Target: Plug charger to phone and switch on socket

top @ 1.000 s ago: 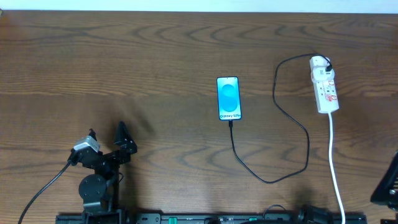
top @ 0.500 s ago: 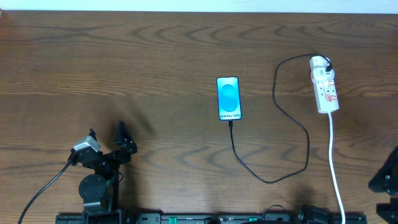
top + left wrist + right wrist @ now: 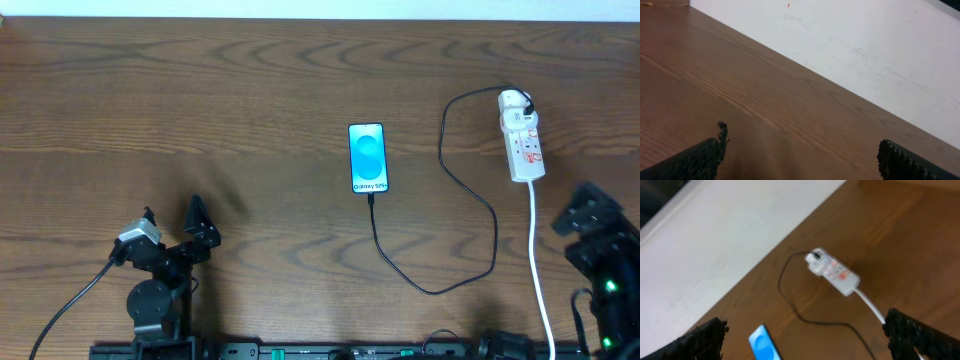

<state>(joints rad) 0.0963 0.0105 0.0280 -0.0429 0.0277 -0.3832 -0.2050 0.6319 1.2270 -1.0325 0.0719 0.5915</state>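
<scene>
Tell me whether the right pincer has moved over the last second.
Yes. The right pincer moved inward from the overhead view's right edge, toward the socket.

Overhead: high up, looking straight down on the whole table.
Left wrist: low, close to the wood, facing the white wall.
Right wrist: higher, tilted down at socket and phone.
Shared: overhead sees those two as well.

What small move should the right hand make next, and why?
Probably the right hand should move forward over the socket, toward its red-marked switches. The charger already seems to be plugged into the bottom edge of the phone, so likely only the switching remains. The hand is open, empty and short of the socket, not touching it.
</scene>
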